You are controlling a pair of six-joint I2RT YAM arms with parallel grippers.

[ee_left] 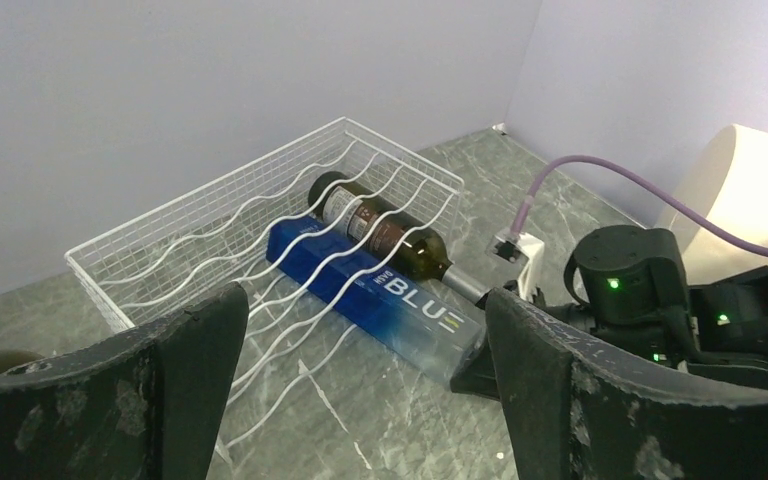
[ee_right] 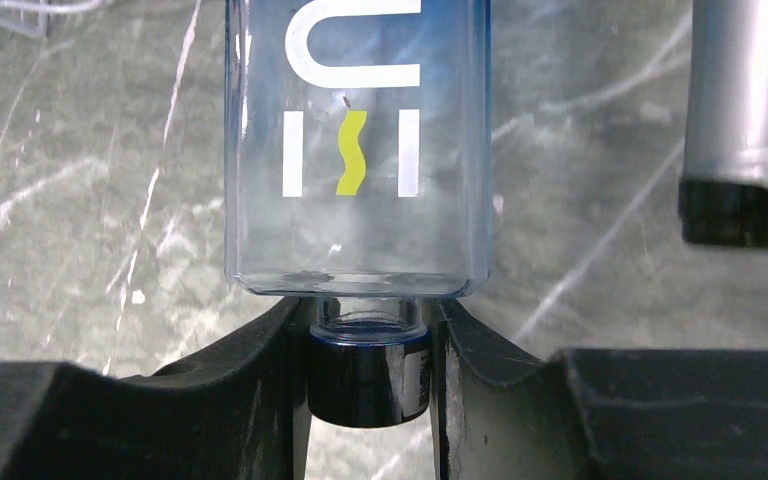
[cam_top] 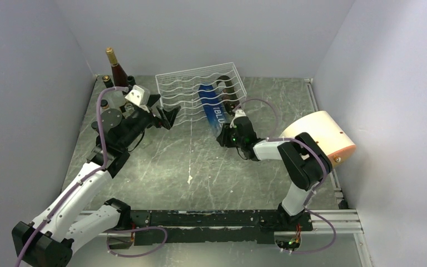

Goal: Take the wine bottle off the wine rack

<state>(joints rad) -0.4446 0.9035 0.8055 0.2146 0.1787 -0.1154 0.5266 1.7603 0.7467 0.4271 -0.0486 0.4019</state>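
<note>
A white wire wine rack (cam_top: 192,89) stands at the back of the table, also in the left wrist view (ee_left: 250,215). A blue square bottle (cam_top: 211,110) marked BLUE lies in it, neck toward me, partly out of the rack (ee_left: 390,300). A dark green wine bottle (ee_left: 385,232) lies beside it in the rack. My right gripper (ee_right: 368,370) is shut on the blue bottle's dark cap (ee_right: 368,380), just in front of the rack (cam_top: 227,136). My left gripper (cam_top: 164,115) is open and empty at the rack's left front corner.
A dark bottle with a gold top (cam_top: 117,69) stands upright at the back left behind my left arm. A cream-and-orange cylinder (cam_top: 325,136) lies at the right beside my right arm. The green bottle's grey neck (ee_right: 745,120) lies to the right of the blue bottle.
</note>
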